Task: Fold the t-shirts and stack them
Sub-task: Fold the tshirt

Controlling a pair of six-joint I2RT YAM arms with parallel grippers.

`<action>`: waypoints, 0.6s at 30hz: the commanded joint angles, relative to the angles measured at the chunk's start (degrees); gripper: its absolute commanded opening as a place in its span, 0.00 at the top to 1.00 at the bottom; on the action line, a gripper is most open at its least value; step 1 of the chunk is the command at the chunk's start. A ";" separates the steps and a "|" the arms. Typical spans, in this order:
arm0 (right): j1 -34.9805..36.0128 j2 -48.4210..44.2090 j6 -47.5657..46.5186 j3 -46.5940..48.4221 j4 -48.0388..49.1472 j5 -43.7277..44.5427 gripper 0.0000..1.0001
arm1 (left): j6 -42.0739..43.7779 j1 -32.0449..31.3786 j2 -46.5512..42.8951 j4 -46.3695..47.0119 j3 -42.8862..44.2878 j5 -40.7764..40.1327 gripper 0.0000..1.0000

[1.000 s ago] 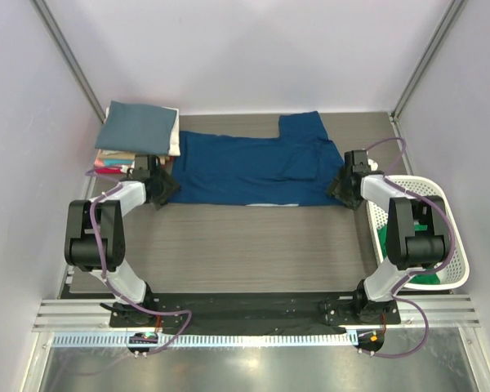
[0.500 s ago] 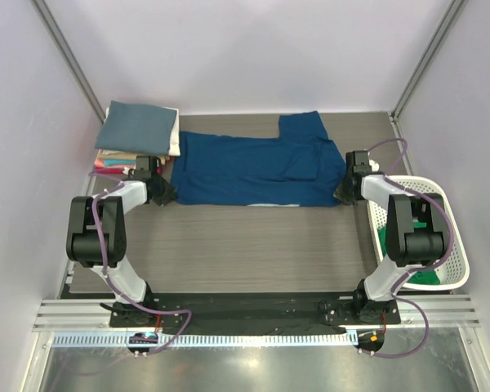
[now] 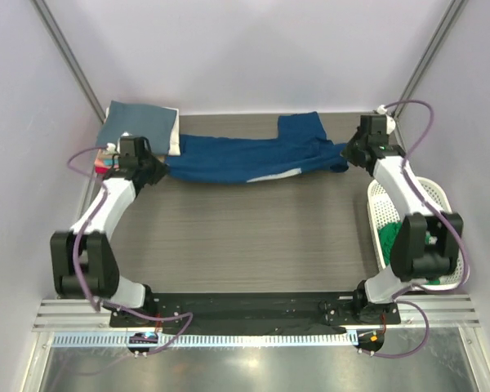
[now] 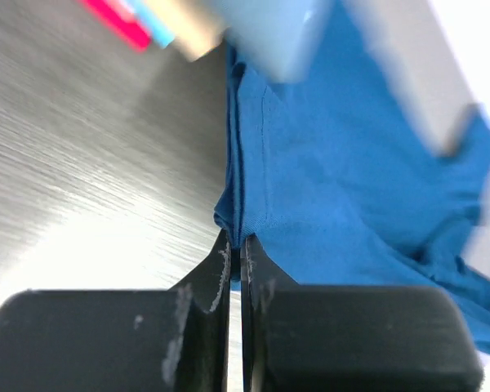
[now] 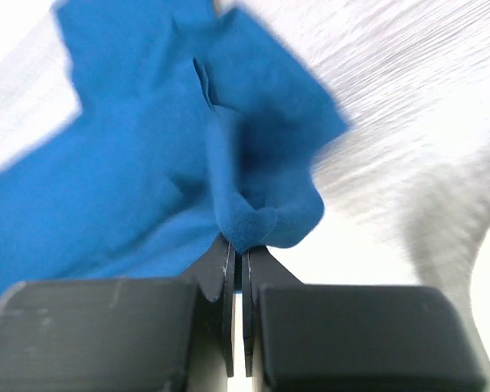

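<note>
Nearest, on the near right of the navy blue t-shirt [image 3: 229, 155], a white mesh basket [image 3: 438, 196] holds a bright green t-shirt [image 3: 394, 238], not yet handled. Bare worktop [image 3: 245, 237] lies on the near side of the navy tee.

The navy tee itself is stretched sideways across the far half of the worktop, gathered into a narrow band with a sliver of its white print [image 3: 271, 174] showing along its near edge. The left gripper [image 3: 158, 169] is clamped on the tee's left end; the wrist view shows its jaws pressed together on a doubled edge of blue cloth. The right gripper [image 3: 347, 155] is likewise pinched tight on the tee's right end, where a sleeve bunches up.

Just beyond the tee's left end sits the stack of folded t-shirts [image 3: 137, 129], a slate-blue one on top.

This looks like the straightening of the navy tee, with its near edge being lifted to shake it out. The next move would call for both arms to lay the lifted edge down level and together, keeping the cloth taut, before either gripper lets go.
</note>
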 commanded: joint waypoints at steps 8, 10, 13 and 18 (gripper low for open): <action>-0.27 -17.59 0.98 -25.69 -5.25 3.39 0.99 | -0.07 0.09 -21.22 -5.79 -20.02 -4.42 1.00; -0.36 -21.63 0.71 -29.21 -6.39 3.93 0.99 | -1.12 0.09 -24.12 -7.20 -23.70 -3.98 1.00; -0.36 -27.87 1.67 -32.11 -8.85 4.81 0.99 | -2.71 0.09 -29.13 -10.18 -26.70 -3.80 1.00; -0.36 -36.22 5.71 -34.04 -13.78 2.80 0.99 | -4.47 0.09 -38.62 -15.63 -29.08 -4.86 1.00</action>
